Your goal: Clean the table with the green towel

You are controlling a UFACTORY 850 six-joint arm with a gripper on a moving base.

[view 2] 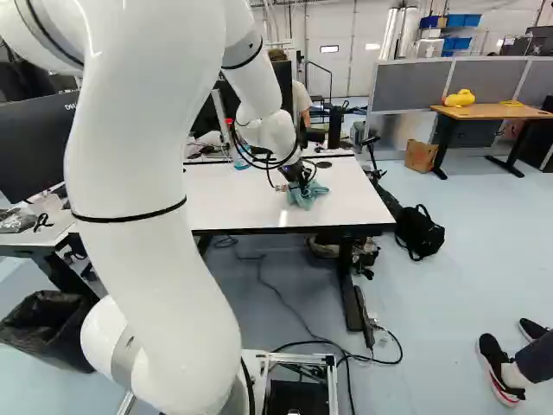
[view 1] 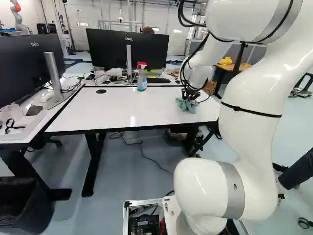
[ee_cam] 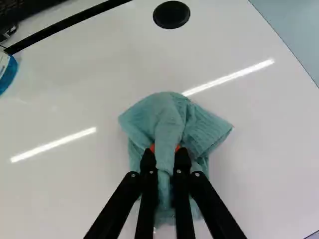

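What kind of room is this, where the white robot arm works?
Probably a robotics lab or workshop office: a white jointed robot arm over a white rectangular table, large black computer monitors, and grey upright partition panels.

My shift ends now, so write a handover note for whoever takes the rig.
Gripper: shut on a fold of the green towel.
Towel: bunched on the white table, near its right end in the left base view.
Spray bottle: standing near the table's far edge.
Done: towel gripped and on the table; how much is wiped, I cannot tell.
Left: probably wiping the tabletop, steering round the bottle.
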